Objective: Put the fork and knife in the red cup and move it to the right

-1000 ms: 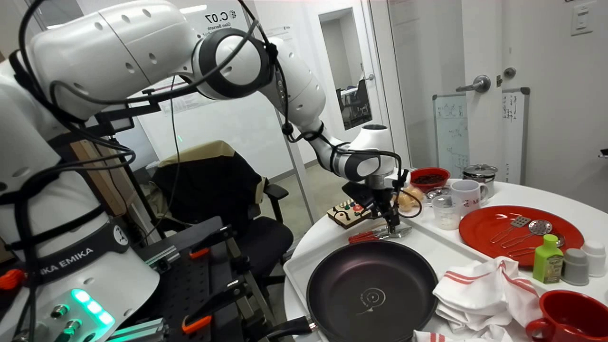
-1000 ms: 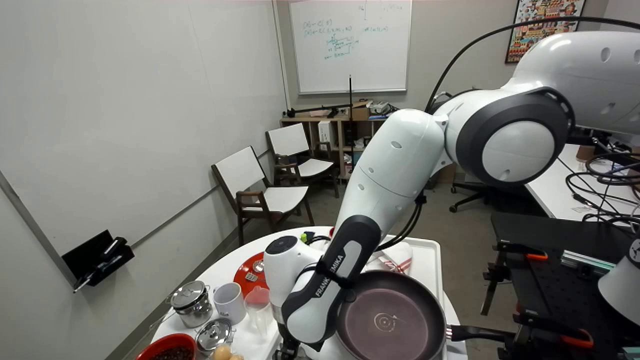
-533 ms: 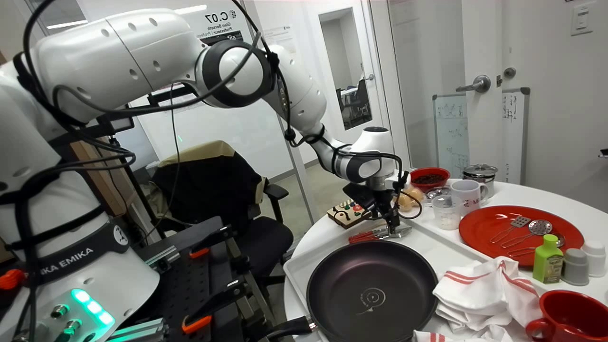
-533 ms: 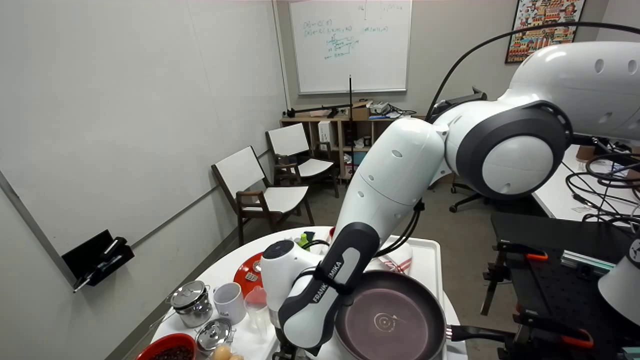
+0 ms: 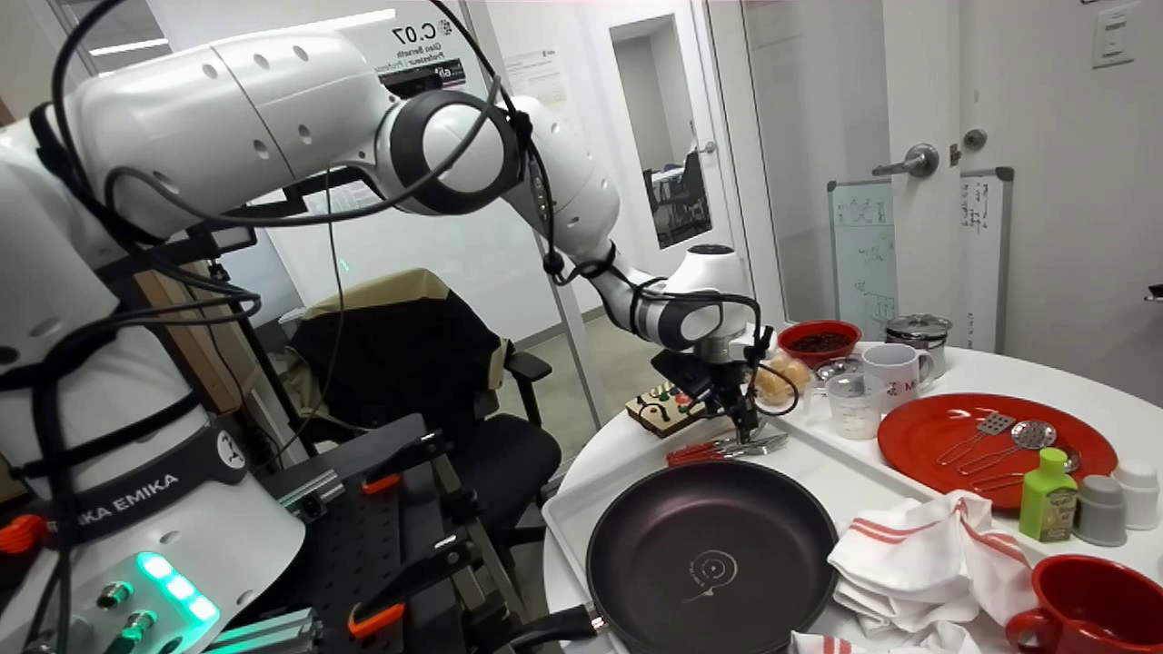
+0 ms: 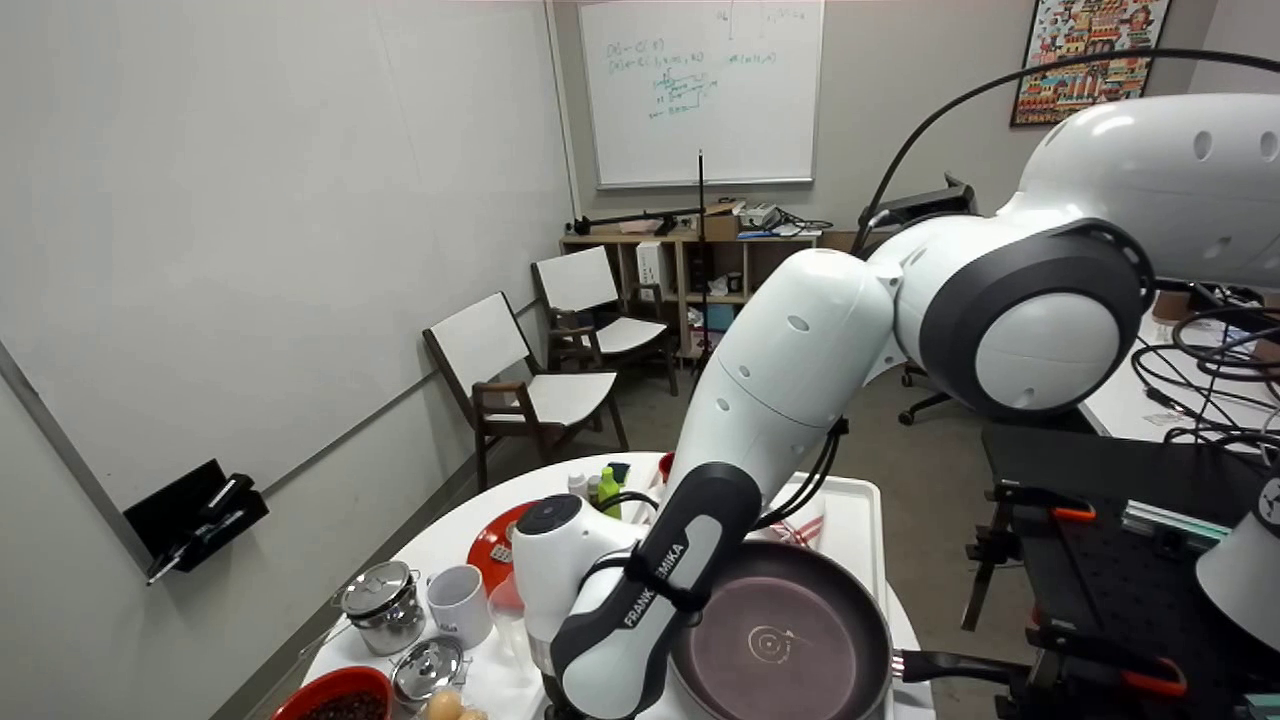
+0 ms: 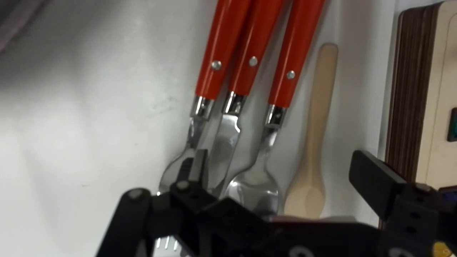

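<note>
Arm [image 5: 586, 186]: edged away from pan [image 5: 713, 554]
Gripper [image 7: 280, 157]: spread wide, gripping nothing
Fork [image 7: 208, 85]: pickup stage imo; next, shift panward before closing

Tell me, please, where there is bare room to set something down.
The tray has a bare patch bordered by the black pan, striped towel and fork; the table, a bare strip between the red plate and table edge. Crowded: around the steel pot and white mug, and at the open jaws, where fork, knife and spoons lie side by side.
</note>
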Available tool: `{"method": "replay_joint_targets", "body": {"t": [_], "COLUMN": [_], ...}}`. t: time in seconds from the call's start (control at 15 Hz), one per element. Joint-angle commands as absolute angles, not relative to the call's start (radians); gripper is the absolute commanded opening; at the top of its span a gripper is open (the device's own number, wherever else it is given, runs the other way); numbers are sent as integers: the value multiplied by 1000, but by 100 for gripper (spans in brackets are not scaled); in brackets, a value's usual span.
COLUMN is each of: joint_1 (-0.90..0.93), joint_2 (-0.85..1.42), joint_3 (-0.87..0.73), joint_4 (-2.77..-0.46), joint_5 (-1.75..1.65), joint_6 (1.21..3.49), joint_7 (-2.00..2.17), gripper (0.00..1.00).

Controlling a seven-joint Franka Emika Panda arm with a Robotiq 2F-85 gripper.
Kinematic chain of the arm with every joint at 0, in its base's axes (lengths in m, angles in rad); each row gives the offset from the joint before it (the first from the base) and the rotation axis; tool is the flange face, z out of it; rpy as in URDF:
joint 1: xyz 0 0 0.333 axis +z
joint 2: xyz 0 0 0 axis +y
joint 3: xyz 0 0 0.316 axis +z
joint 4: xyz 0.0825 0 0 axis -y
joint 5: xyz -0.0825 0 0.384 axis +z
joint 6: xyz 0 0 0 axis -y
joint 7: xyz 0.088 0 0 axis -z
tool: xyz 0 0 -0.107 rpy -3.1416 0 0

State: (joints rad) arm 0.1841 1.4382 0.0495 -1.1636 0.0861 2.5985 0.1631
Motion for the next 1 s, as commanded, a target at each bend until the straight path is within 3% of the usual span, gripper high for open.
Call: {"method": "replay_joint_targets", "body": {"t": [0.0, 0.6, 0.67, 0.73, 0.93], "joint_1": [199, 192, 191, 190, 189], "joint_2": [1475, 1502, 1464, 1465, 1465], "joint_3": [41, 49, 49, 48, 47], "joint_4": [-1103, -1059, -1117, -1116, -1117], "joint_5": [82, 79, 82, 82, 82], "joint_6": [2577, 2543, 2561, 2561, 2560], "joint_7": [194, 181, 179, 180, 181], "gripper": [100, 100, 83, 74, 52]}}
